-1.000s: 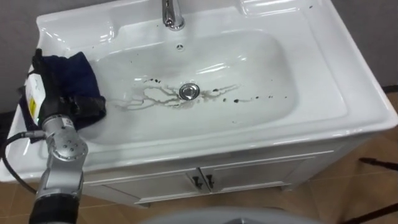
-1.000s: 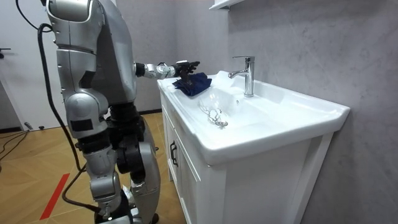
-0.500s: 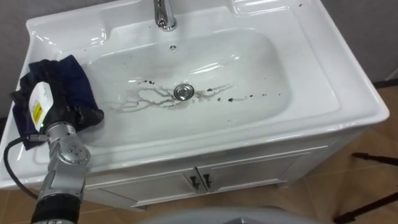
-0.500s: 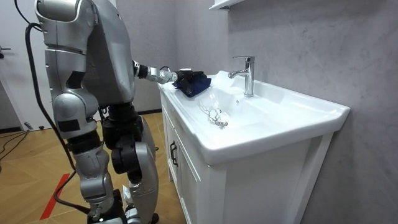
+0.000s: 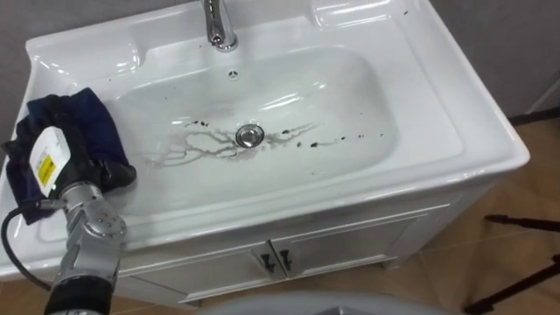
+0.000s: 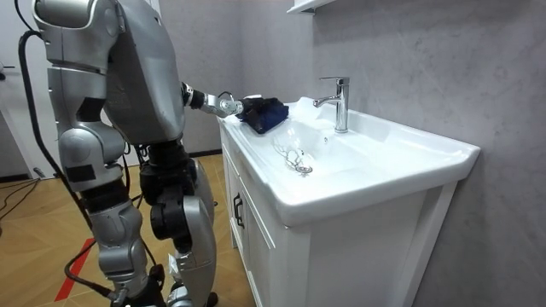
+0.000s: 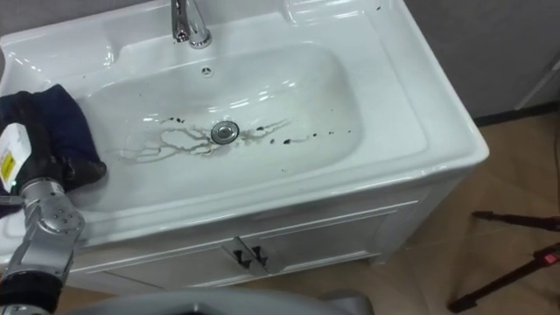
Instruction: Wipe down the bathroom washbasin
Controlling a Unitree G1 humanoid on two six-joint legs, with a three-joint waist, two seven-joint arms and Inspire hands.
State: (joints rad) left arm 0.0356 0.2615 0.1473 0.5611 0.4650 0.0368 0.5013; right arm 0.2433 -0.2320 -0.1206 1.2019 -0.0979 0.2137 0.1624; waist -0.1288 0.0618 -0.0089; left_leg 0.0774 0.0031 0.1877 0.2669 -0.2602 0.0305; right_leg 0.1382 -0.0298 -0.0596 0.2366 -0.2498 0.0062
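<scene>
A white basin (image 5: 420, 105) is set in a white cabinet. Dark streaks and spots (image 5: 210, 140) run across its bowl around the drain (image 5: 250, 135). On the basin's left rim lies a dark blue cloth (image 5: 83, 122). My left hand (image 5: 48, 162) rests on the cloth's near part, fingers curled into the fabric. In the room view I stand in front of the cabinet, left arm stretched out to the cloth (image 6: 266, 114).
A chrome tap (image 5: 216, 22) stands at the back of the basin. Cabinet doors with small dark handles (image 5: 271, 260) are below the front edge. Dark tripod legs (image 5: 525, 223) lie on the wooden floor to the right. A shelf (image 6: 307, 5) hangs above the tap.
My left hand has come down from just above the cloth onto it, and its fingers have curled in. My body has shifted towards the room view's left, and the eye views shifted with it.
</scene>
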